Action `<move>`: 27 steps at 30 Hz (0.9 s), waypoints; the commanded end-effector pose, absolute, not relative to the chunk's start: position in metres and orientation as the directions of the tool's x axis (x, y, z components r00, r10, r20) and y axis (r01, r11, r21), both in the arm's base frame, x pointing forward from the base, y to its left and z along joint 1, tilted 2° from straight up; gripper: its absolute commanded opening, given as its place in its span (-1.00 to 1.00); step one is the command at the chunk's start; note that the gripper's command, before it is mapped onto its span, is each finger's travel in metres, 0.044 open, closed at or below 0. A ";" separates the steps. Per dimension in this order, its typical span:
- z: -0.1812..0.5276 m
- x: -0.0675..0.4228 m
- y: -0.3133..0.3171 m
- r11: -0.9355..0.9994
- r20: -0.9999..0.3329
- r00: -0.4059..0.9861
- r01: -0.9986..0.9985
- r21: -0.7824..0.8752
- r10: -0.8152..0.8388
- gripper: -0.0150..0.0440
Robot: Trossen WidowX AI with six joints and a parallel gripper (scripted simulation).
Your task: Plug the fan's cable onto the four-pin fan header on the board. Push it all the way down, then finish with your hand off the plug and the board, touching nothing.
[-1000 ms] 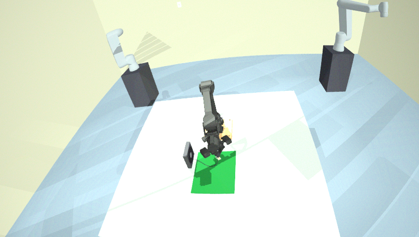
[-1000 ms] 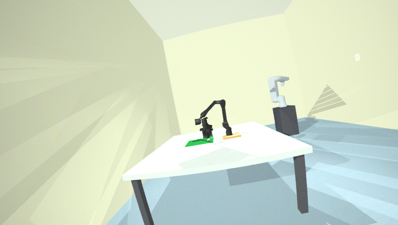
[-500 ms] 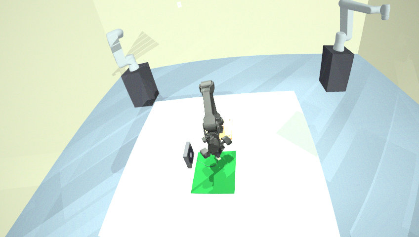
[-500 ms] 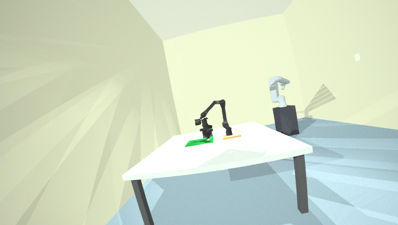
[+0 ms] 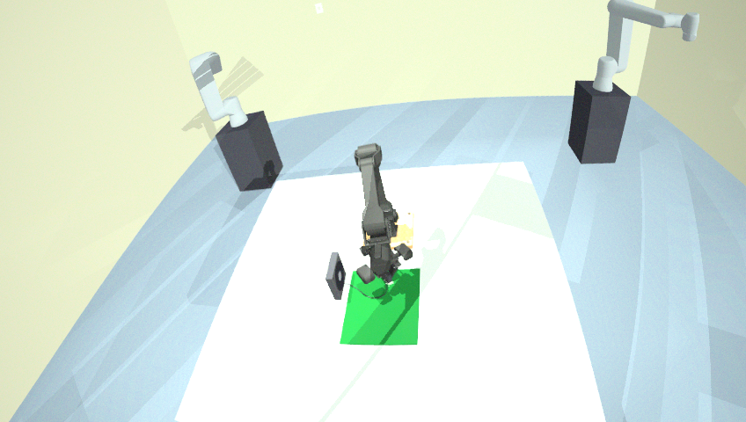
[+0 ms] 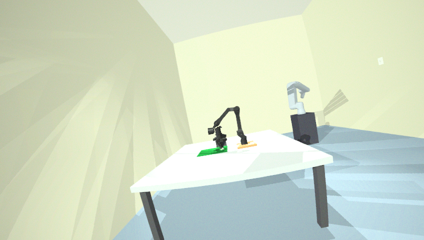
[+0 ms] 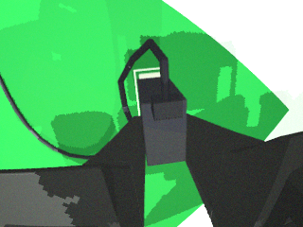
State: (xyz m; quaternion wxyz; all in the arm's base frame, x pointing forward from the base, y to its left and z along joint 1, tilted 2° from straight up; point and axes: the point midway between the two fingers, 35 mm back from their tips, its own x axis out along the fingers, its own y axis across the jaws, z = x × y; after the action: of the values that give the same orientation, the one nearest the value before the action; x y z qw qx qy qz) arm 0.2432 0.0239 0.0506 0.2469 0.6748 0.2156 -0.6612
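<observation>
Dark plug [image 7: 163, 123] pinched tight in the jaws, right above the pale four-pin fan header [image 7: 147, 78] on the green board [image 5: 380, 318]. Thin black cable [image 7: 26, 123] looping from the plug, off across the board. Square gray fan [image 5: 334, 275] standing on edge just beside the board. All on the white table [image 6: 238, 169].

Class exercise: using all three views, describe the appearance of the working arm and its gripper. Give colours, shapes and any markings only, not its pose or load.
The slim dark grey arm is built of angular, boxy links joined at rounded joints. Its gripper has two broad, flat, wedge-shaped charcoal fingers that taper toward the tips. A small boxy block juts from the wrist. No markings, labels or external cables show on the arm.
</observation>
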 end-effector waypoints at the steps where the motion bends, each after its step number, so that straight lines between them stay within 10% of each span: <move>1: 0.046 0.243 0.025 -0.783 -0.999 0.033 0.620 0.044 -0.030 -0.49; 6: 0.043 0.243 0.025 -0.783 -0.999 0.033 0.620 0.044 -0.030 -0.49; 16: 0.047 0.243 0.024 -0.785 -0.999 0.033 0.618 0.048 -0.036 0.39; 27: 0.102 0.242 0.025 -0.783 -0.999 0.033 0.620 0.044 -0.030 0.39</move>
State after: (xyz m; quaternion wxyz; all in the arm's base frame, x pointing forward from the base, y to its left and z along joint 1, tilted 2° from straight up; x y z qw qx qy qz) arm 0.2431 0.0244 0.0879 0.2484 0.6745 0.2167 -0.6606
